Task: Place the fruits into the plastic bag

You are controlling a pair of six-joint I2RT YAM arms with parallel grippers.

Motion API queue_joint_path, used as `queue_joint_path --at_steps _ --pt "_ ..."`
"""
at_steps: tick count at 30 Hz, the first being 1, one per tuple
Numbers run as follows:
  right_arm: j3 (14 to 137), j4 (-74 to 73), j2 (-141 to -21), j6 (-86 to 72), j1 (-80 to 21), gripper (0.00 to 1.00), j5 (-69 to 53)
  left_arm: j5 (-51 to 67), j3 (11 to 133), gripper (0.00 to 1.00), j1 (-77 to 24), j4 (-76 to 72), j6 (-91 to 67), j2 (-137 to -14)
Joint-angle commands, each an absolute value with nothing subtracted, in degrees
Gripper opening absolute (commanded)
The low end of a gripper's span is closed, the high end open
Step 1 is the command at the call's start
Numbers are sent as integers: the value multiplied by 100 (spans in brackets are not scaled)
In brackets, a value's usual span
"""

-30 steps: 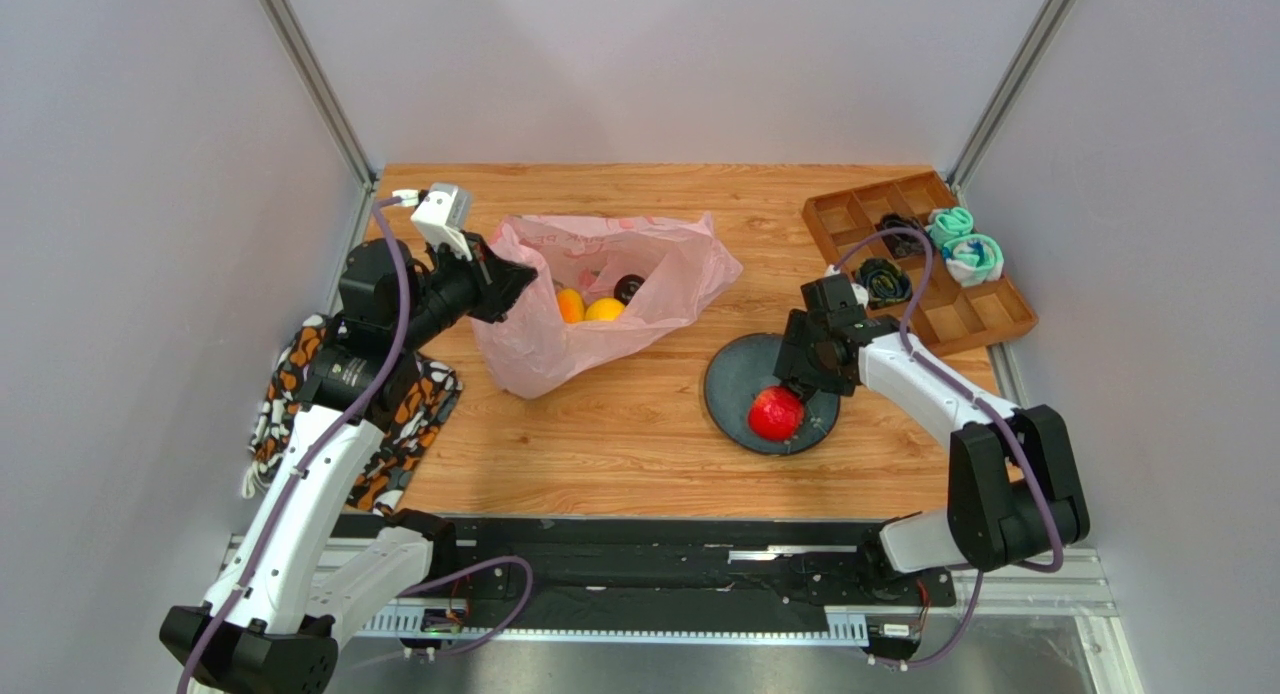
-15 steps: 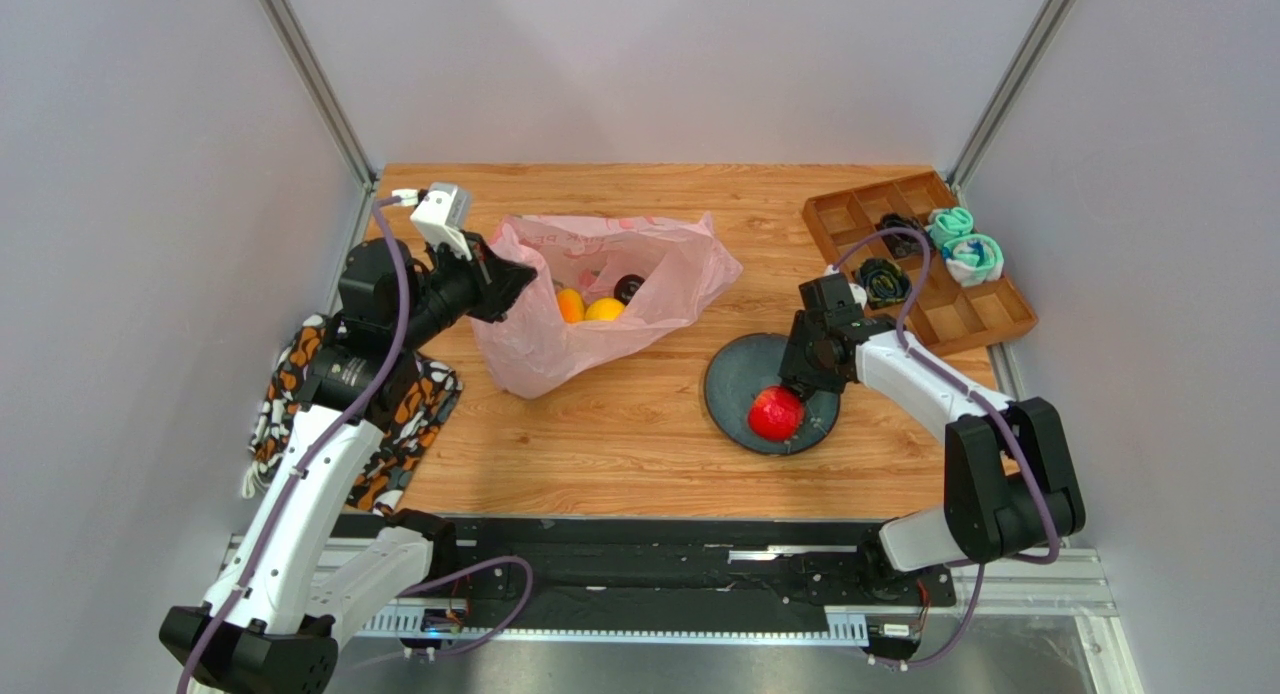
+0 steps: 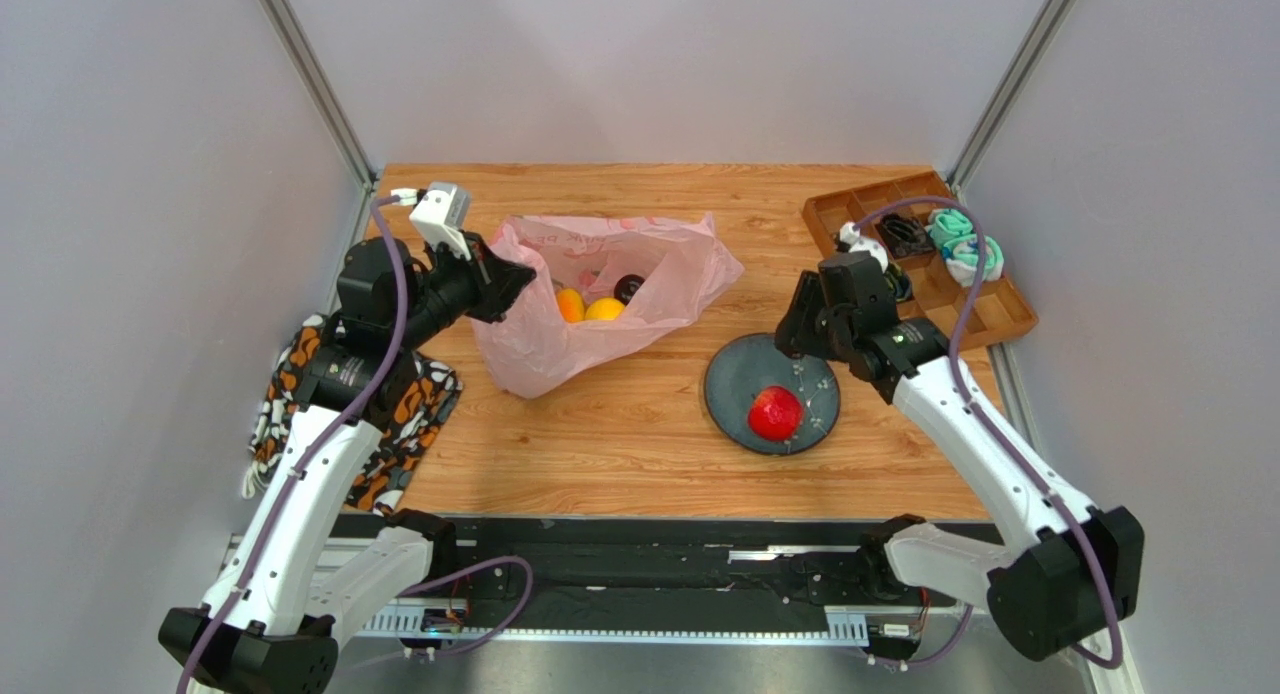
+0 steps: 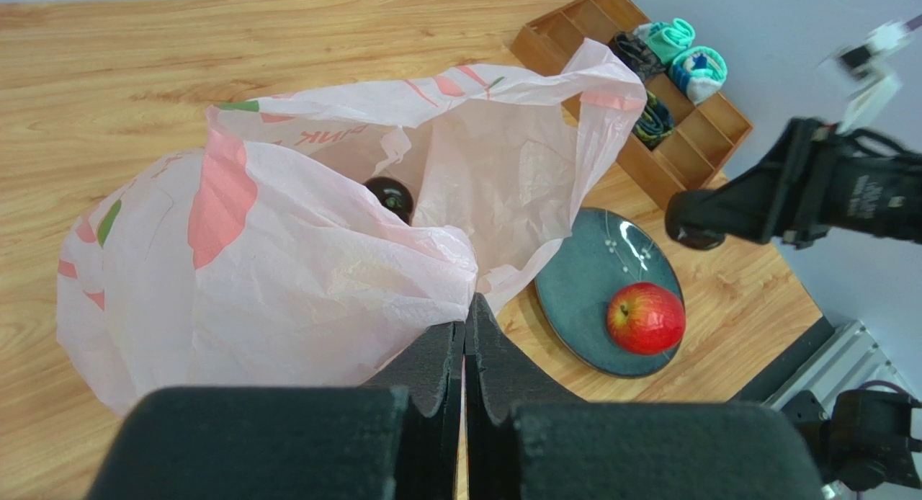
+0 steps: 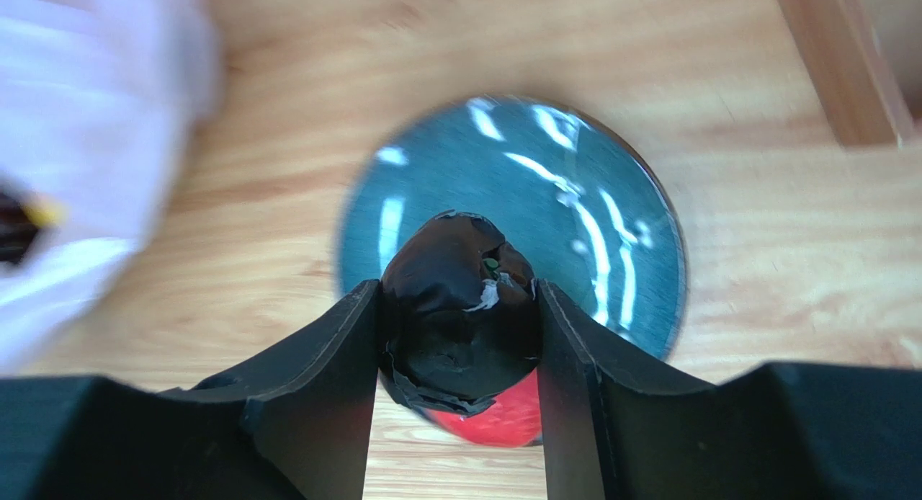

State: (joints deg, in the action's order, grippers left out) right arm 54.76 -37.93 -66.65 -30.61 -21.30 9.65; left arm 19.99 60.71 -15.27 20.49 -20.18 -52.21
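Nearest the arm bases, the red apple (image 3: pixel 775 414) sits alone on the dark blue plate (image 3: pixel 739 373), and an orange-black patterned cloth (image 3: pixel 422 408) lies off at the table's left edge under the left arm. Directly above the apple hangs the right gripper (image 5: pixel 458 298), its two fingers pinching a dark plum-like ball (image 5: pixel 460 278) by its sides. The ball is clear of the plate, and the apple's red shows just below it in the wrist view. Farther back and to the left, the left gripper (image 4: pixel 465 312) has its jaws pressed together on a fold of the plastic bag (image 4: pixel 303 262)'s rim, holding that side up so the mouth gapes upward and toward the right arm. Inside the bag lie two orange-yellow round fruits (image 3: pixel 604 310) and a second dark round fruit (image 4: pixel 387 195). What the coming move turns on, as I judge it, is that the open mouth lies to the left of the loaded jaws and slightly farther back, across a stretch of bare wood. The right arm alone carries the fruit, while the left is taken up holding the bag. The ball is round, so it has no long axis to line up. At the far right stands a wooden compartment tray (image 4: pixel 701 135) with teal coiled bundles (image 4: pixel 693 70).
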Motion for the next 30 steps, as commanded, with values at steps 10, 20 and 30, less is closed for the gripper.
queue_joint_path --at_steps 10,20,30 --pt "7364 -3077 -7398 -3120 -3796 21 1362 2048 6354 0 -1503 2013 -1951 -5212" --pt "8700 -2514 -9120 -2681 -4236 20 1090 2048 6363 0 -1503 2021 -1942 -5230" --pt "10124 -2944 -10949 -2452 -4552 21 651 2021 6363 0 -1503 2039 -1925 -5256"
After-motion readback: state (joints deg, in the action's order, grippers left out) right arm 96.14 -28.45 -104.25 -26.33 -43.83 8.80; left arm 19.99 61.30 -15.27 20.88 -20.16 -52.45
